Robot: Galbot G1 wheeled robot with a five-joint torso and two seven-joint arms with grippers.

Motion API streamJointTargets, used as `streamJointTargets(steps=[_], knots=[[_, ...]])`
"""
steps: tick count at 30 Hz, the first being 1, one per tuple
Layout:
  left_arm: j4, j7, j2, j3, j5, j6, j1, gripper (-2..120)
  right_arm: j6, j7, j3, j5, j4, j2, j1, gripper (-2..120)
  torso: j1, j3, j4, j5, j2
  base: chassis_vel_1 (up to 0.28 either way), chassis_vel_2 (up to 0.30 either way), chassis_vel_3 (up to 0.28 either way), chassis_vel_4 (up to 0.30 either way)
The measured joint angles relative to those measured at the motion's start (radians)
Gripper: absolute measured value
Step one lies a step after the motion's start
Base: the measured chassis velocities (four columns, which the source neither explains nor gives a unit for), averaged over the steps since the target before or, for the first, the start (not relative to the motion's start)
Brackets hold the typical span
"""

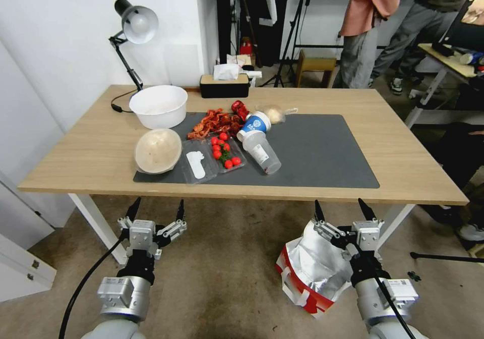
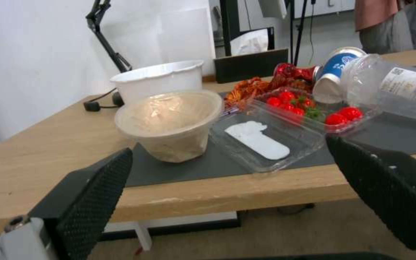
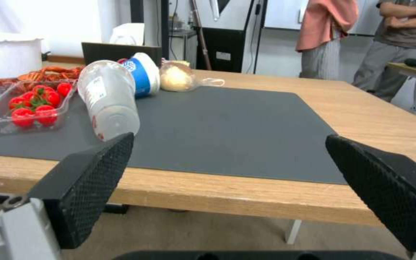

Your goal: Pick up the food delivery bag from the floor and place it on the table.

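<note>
The food delivery bag (image 1: 312, 271), white with red edges and silver foil lining, lies crumpled and open on the floor (image 1: 222, 273) just in front of the table's near right leg. My right gripper (image 1: 345, 210) hovers open above the bag, below the table's front edge, holding nothing. To its left my left gripper (image 1: 157, 210) is open and empty at the same height. The table (image 1: 85, 152) has a light wood top with a dark grey mat (image 1: 322, 152). In the wrist views each gripper's fingers (image 2: 92, 195) (image 3: 92, 180) stand wide apart, level with the table edge.
On the table lie a tipped beige bowl (image 1: 157, 151), a white bowl (image 1: 159, 106), a clear tray of cherry tomatoes (image 1: 224, 153), crayfish (image 1: 216, 122), a toppled clear cup (image 1: 259, 151) and a blue cup (image 1: 254, 124). A lamp (image 1: 132, 31) and tissue box (image 1: 224, 84) stand behind. People stand far right.
</note>
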Motion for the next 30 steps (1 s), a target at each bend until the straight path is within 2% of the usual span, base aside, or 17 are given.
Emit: streamJointTargets(steps=[28, 29, 30], knots=[[0.000, 0.000, 0.000, 0.000, 0.000, 0.000, 0.000, 100, -0.003, -0.003, 0.000, -0.001, -0.003, 0.002, 0.002, 100, 0.000, 0.000, -0.0001, -0.0004, 0.000, 0.000, 0.000, 0.000, 0.000], [0.000, -0.002, 0.000, 0.001, -0.003, 0.001, 0.000, 100, -0.039, -0.028, 0.005, -0.010, -0.033, 0.023, 0.014, 100, 0.000, 0.000, 0.0000, -0.0009, 0.000, 0.000, 0.000, 0.000, 0.000], [0.000, -0.008, 0.001, 0.006, -0.012, 0.006, -0.003, 100, -0.081, -0.051, 0.008, -0.019, -0.066, 0.047, 0.025, 100, 0.000, 0.000, 0.0002, 0.0014, 0.000, 0.000, 0.000, 0.000, 0.000]])
